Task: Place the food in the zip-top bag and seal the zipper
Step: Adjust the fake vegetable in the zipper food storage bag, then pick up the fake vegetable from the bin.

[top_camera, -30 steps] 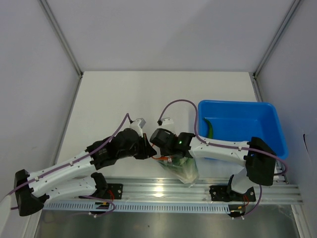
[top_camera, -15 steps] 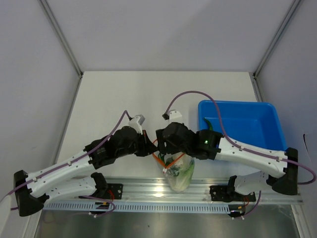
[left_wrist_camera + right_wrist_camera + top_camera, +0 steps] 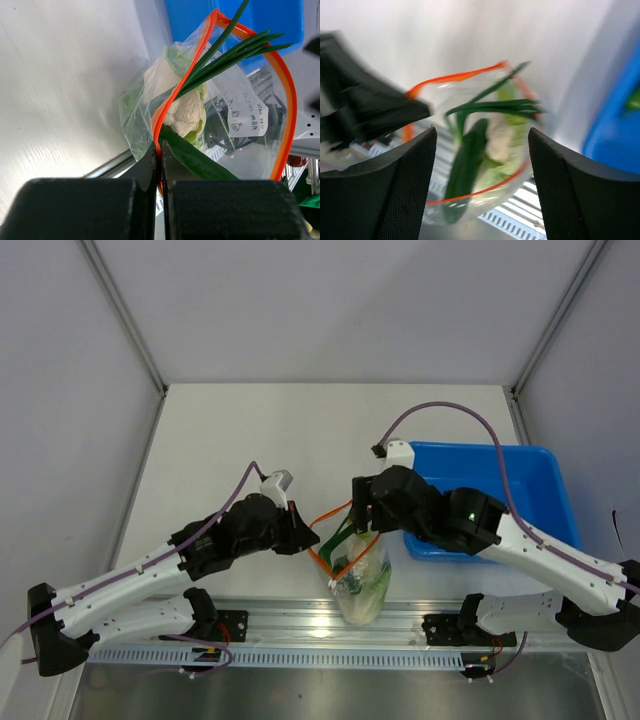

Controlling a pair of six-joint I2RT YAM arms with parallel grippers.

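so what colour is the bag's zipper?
The zipper is orange-red. It shows best in the left wrist view, where the left gripper pinches it.

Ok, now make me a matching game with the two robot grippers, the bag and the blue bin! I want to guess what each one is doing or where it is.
Things:
1. left gripper
2. right gripper
3. zip-top bag
4. blue bin

States or places:
A. open, above the bag's mouth
B. on the right side of the table
C. shut on the orange zipper
D. mouth open, with the food inside

Right pairs: 1-C, 2-A, 3-D, 4-B
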